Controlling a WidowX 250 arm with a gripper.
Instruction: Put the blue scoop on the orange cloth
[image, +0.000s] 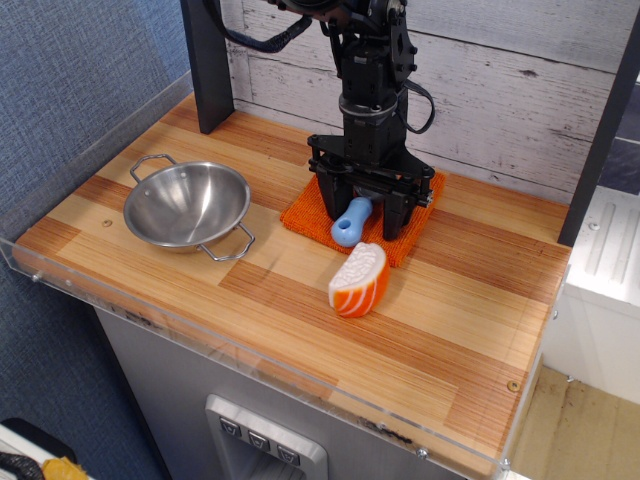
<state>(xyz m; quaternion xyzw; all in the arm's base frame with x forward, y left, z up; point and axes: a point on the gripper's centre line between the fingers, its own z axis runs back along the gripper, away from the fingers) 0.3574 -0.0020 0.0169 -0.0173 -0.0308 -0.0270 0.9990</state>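
Observation:
The blue scoop (350, 221) lies on the orange cloth (302, 212) at the back middle of the wooden table. Only its light-blue handle shows; the grey head is hidden under the gripper. My gripper (363, 212) stands straight down over the cloth, its jaws spread apart on either side of the scoop. The fingers (329, 204) sit low, close to the cloth, and do not squeeze the handle.
A steel bowl with two handles (187, 206) stands at the left. An orange-and-white striped wedge toy (360, 278) lies just in front of the cloth. A black post (207, 62) rises at the back left. A clear acrylic rim (250, 352) runs along the table's front edge.

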